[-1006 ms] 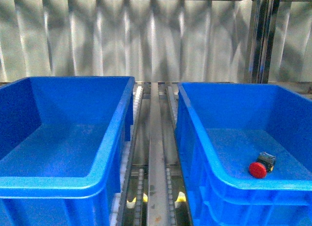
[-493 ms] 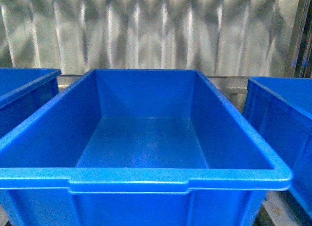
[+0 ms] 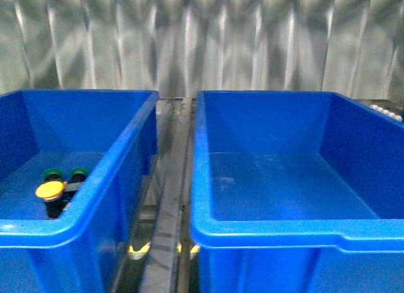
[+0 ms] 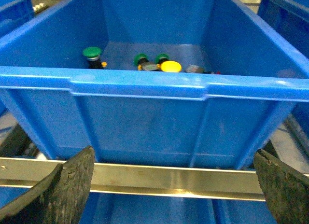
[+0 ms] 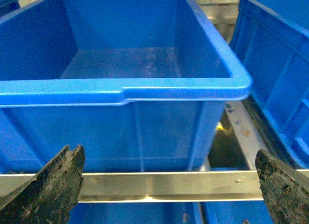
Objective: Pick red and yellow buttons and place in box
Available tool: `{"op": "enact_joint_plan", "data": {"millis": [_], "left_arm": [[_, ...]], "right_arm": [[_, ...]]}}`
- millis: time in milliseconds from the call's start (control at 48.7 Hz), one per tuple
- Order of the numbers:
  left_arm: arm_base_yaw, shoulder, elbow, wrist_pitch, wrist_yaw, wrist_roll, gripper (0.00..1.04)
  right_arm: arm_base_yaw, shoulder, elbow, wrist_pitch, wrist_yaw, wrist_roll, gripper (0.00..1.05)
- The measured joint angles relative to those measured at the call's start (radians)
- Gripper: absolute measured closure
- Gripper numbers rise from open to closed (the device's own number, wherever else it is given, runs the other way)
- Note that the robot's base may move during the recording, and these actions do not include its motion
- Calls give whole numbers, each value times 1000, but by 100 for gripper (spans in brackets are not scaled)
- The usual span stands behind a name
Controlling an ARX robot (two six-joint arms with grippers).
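Note:
The yellow button (image 3: 49, 190) (image 4: 171, 66) lies in the left blue bin (image 3: 101, 179) (image 4: 145, 84) among green-capped switches (image 3: 79, 173) (image 4: 91, 52). A speck of red (image 4: 217, 72) peeks over that bin's rim; I cannot tell whether it is the red button. The box (image 3: 265, 233) (image 5: 145, 89) on the right is an empty blue bin. My left gripper (image 4: 174, 188) is open, low in front of the left bin's near wall. My right gripper (image 5: 169, 190) is open before the empty box. Neither holds anything.
A metal roller track (image 3: 167, 211) runs between the two bins. A bright metal rail (image 4: 169, 178) (image 5: 164, 185) crosses just ahead of each gripper's fingers. Another blue bin (image 5: 275, 64) stands beside the empty one. A corrugated metal wall (image 3: 202, 47) closes the back.
The front view has swung: half a second ago one empty bin filled the middle, now two bins show, the left one holding the yellow and green switches.

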Motion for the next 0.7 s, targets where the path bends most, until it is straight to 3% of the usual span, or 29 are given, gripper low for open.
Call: {"op": "enact_joint_plan", "data": {"millis": [534, 595, 698], "left_arm": [[0, 3, 0, -4, 2, -8, 8], [24, 82, 47, -86, 38, -81, 8], [112, 378, 263, -9, 153, -156, 8]], "right_arm": [[-1, 0, 0, 0, -4, 0, 3], [-1, 0, 0, 0, -3, 0, 3], [-1, 0, 0, 0, -3, 0, 3]]}}
